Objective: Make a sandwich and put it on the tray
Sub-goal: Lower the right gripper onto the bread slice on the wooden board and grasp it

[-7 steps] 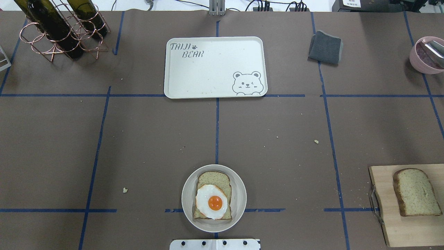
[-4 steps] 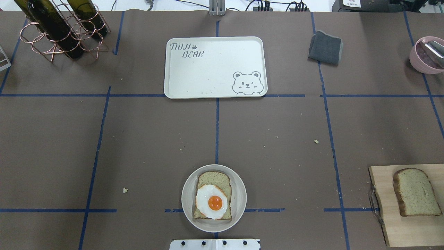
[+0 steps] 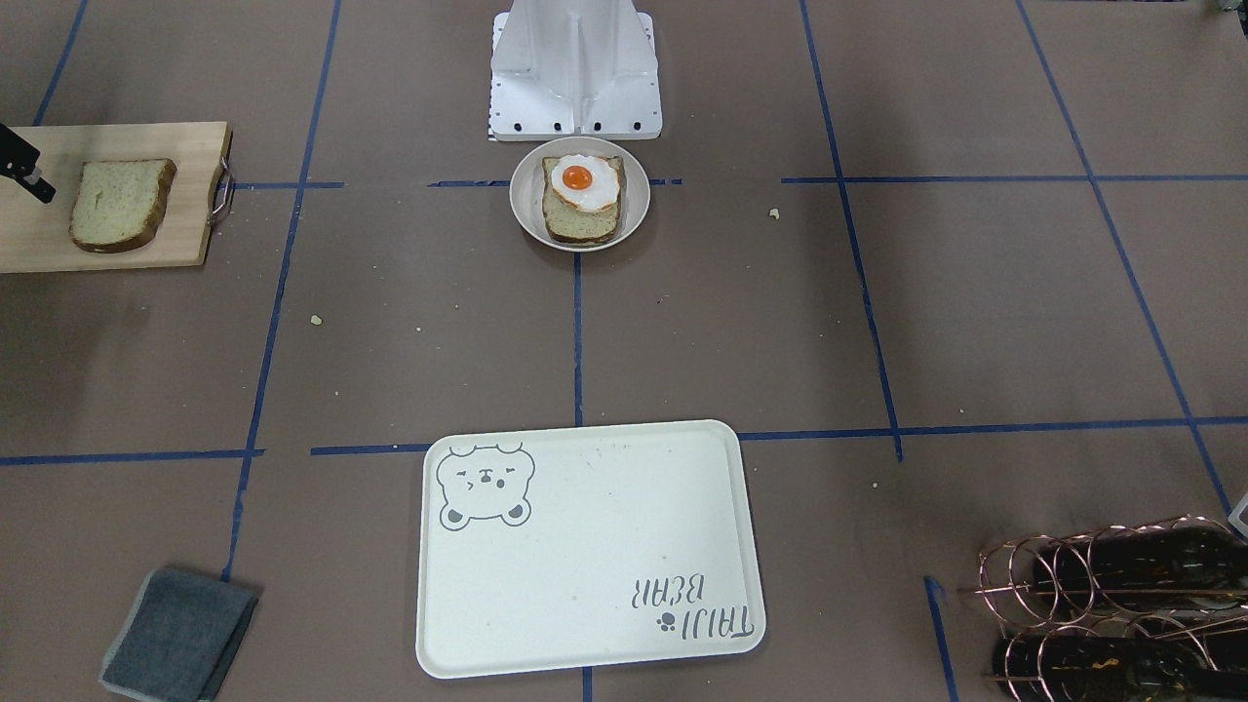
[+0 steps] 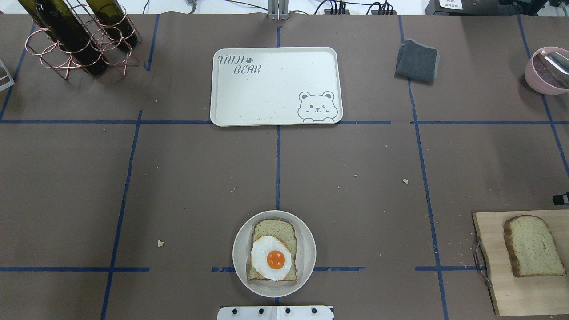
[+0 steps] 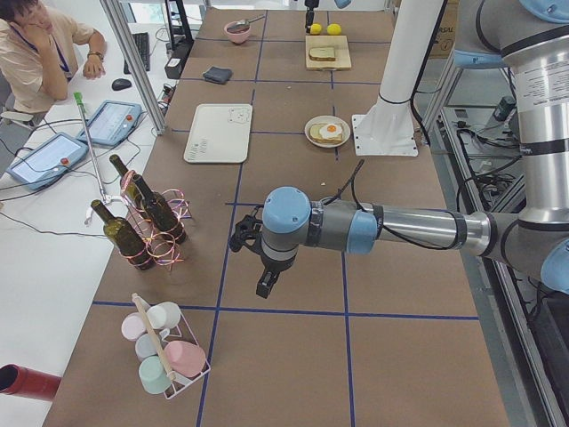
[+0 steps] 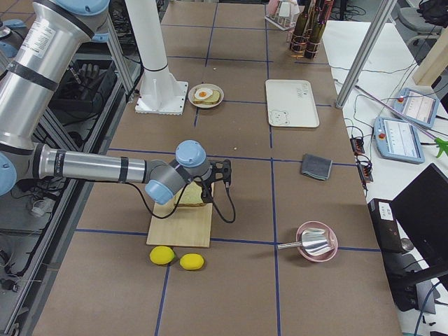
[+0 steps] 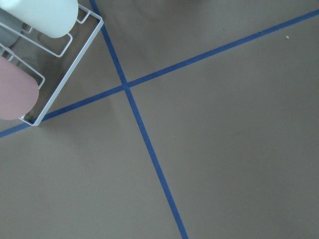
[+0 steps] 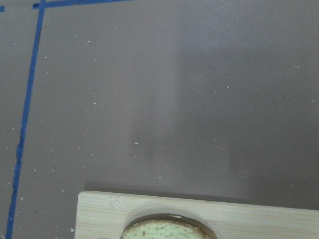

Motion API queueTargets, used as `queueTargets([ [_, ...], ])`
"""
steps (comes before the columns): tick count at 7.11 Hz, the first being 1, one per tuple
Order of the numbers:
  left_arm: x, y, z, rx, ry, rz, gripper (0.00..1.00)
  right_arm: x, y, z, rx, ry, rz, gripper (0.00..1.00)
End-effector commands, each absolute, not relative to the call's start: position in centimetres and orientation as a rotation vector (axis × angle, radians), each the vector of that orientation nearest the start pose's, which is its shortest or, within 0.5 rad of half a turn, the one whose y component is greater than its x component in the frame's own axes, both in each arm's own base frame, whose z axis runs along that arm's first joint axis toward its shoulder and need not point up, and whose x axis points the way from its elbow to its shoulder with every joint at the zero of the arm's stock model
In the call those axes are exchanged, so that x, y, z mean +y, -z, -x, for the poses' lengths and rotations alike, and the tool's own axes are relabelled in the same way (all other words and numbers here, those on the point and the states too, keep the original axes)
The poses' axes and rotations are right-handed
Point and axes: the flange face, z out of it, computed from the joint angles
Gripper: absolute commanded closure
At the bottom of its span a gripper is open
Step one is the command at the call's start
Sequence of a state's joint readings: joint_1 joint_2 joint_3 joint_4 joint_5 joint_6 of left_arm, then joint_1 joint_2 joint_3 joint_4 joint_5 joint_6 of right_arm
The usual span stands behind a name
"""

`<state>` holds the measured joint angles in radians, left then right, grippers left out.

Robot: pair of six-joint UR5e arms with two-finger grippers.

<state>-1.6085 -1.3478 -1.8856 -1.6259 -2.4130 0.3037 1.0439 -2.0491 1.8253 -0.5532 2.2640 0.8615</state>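
Observation:
One bread slice (image 4: 275, 229) lies on a round beige plate (image 4: 307, 260) at the table's near centre, with the fried egg (image 4: 271, 258) on top; the egg also shows in the front view (image 3: 584, 181). The second slice (image 4: 532, 246) lies on a wooden board (image 4: 489, 242) at the near right, and its crust shows in the right wrist view (image 8: 167, 230). The cream tray (image 4: 266, 93) with the bear drawing lies bare at the far centre. My right gripper (image 6: 226, 176) hovers by the board's far edge; only a black tip shows overhead (image 4: 561, 198). My left gripper (image 5: 267, 283) hangs over bare table far left. I cannot tell whether either is open.
A grey folded cloth (image 4: 417, 61) lies right of the tray. A copper rack with wine bottles (image 4: 80, 38) stands far left. A pink bowl with a metal scoop (image 4: 546, 71) sits far right. Two lemons (image 6: 176, 258) lie right of the board. A wire cup rack (image 5: 164, 356) stands near my left gripper.
A black tip of my right gripper has come into the overhead view at the right edge, just beyond the wooden board. Bread, egg, plate and tray have not moved.

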Motion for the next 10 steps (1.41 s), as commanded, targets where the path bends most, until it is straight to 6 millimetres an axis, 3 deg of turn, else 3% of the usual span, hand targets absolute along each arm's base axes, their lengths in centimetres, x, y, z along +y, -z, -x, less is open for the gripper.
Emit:
queueTargets([
  [1, -40.2, -59.3, 7.4, 0.808, -0.31, -0.279, 0.0, -28.3, -64.2, 12.3, -0.994, -0.032, -0.182, 0.07],
  [3, -40.1, -59.3, 7.4, 0.81, -0.309, -0.277, 0.0, -26.9, -66.2, 12.4, -0.984, -0.007, -0.154, 0.21],
  [6, -40.1, -59.3, 7.4, 0.81, -0.311, -0.277, 0.0, -25.6, -67.0, 13.4, -0.967, 0.036, -0.119, 0.22],
  [8, -40.1, -59.4, 7.4, 0.811, -0.31, -0.275, 0.0, -25.4, -67.4, 13.5, -0.956, 0.04, -0.115, 0.42],
  [10, -39.8, -59.6, 7.4, 0.812, -0.306, -0.27, 0.0, -25.3, -67.6, 13.6, -0.954, 0.044, -0.111, 0.49],
])
